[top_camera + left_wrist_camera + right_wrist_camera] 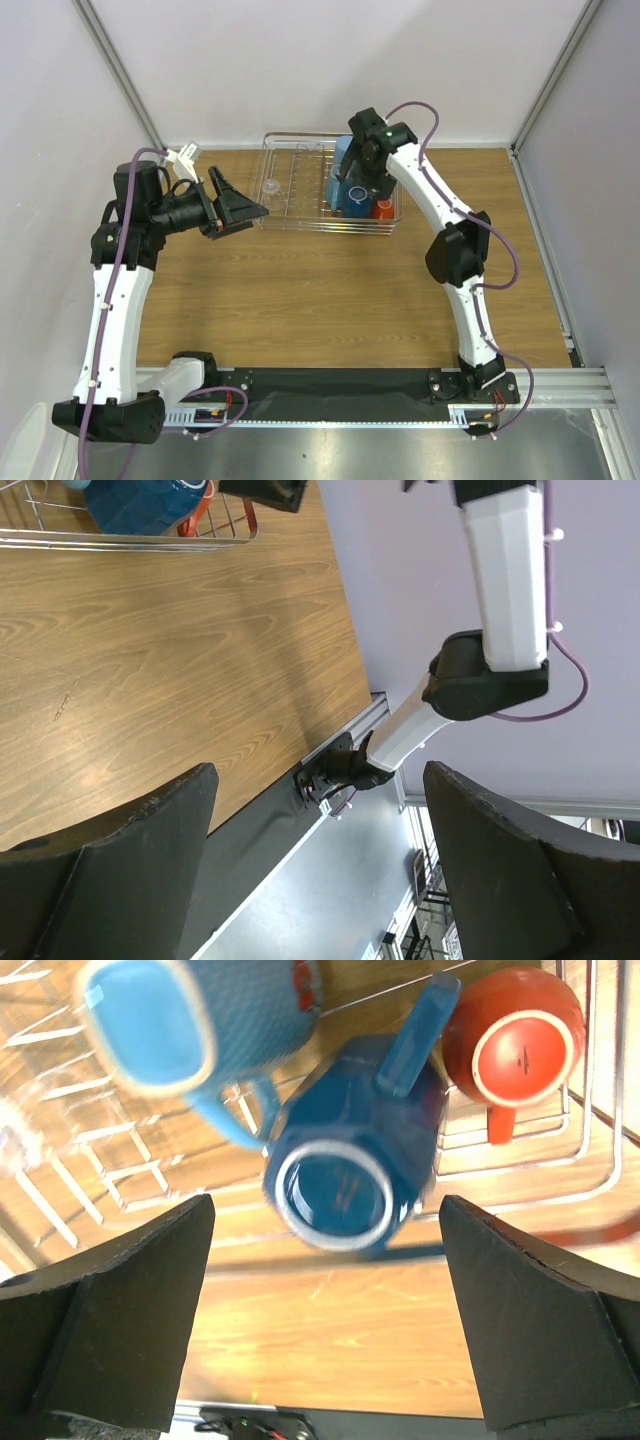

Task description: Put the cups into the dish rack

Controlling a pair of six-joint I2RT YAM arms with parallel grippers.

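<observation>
The silver wire dish rack [300, 226] stands at the back of the table. In it are a clear glass [271, 186] on the left and, on the right, a light blue cup [342, 160], a dark blue mug [352, 197] and a small orange cup [383, 208]. My right gripper [368, 182] hovers above these, open and empty. Its wrist view shows the dark blue mug [345, 1160] between the open fingers, the light blue cup [190, 1020] and the orange cup [515, 1040]. My left gripper [255, 210] is open and empty, left of the rack. No pink tumbler shows.
The left wrist view looks along the wooden table towards the right arm [500, 580], with the rack's corner [150, 542] at the top left. Grey walls close the back and both sides. A black strip and metal rail [330, 385] run along the near edge.
</observation>
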